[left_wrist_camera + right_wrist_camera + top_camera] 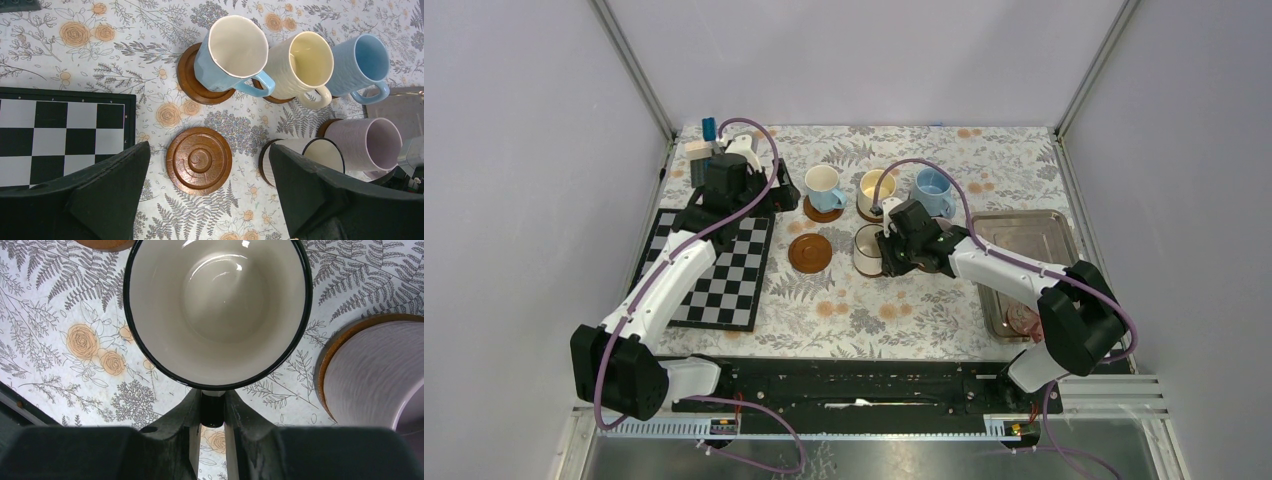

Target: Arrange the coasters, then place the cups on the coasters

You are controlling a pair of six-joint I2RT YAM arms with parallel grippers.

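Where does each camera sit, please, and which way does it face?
Top external: high behind the robot, facing down at the floral table; both arms.
Left wrist: down onto a round brown wooden coaster; open left tool.
Right wrist: down into a black-rimmed cream ceramic cup; right tool pinching its handle.
Both wrists share that cup.

One white-cream cup (217, 305), black rim, empty, seen from above; its handle (212, 412) pinched between the closed fingers of the right gripper (212, 405). One lilac-grey cup (380, 370), right edge, standing on a brown coaster (330, 355). A second coaster (102, 244), partly visible, top left. Underneath, floral tablecloth (75, 340).
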